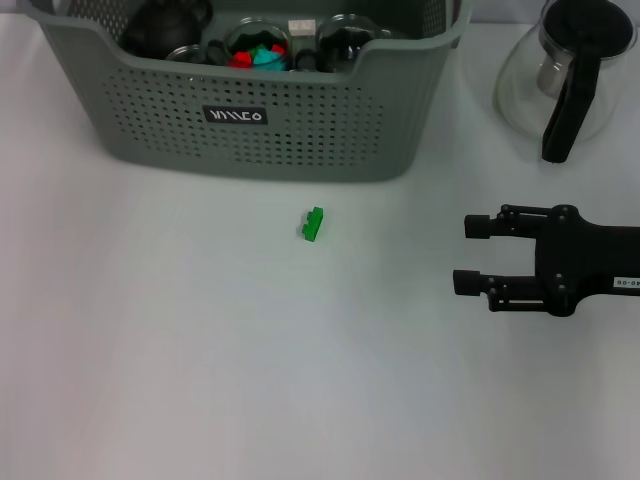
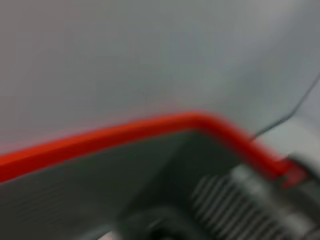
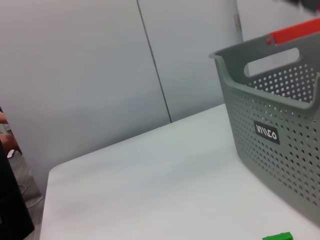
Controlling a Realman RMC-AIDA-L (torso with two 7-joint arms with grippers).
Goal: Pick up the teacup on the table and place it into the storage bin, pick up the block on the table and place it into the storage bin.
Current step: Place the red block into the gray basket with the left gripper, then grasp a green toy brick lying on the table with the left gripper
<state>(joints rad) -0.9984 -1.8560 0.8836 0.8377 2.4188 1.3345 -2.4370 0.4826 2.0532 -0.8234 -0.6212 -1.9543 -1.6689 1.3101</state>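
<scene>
Green block (image 1: 313, 224) alone on white table (image 1: 150, 350), just in front of storage bin (image 1: 290, 125). No teacup left on table; likely already among bin's contents. Right gripper (image 1: 462, 254) empty, jaws apart, well right of block. Block pickup remains. Left gripper unseen.

Left wrist view all blur; storage bin (image 1: 300, 130) cropped at head view's top, contents indistinct; block (image 3: 278, 236) clipped in right wrist view.

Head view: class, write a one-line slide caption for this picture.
Open right gripper hovers over the table beside a green block, storage bin behind, glass carafe at the far right.
</scene>
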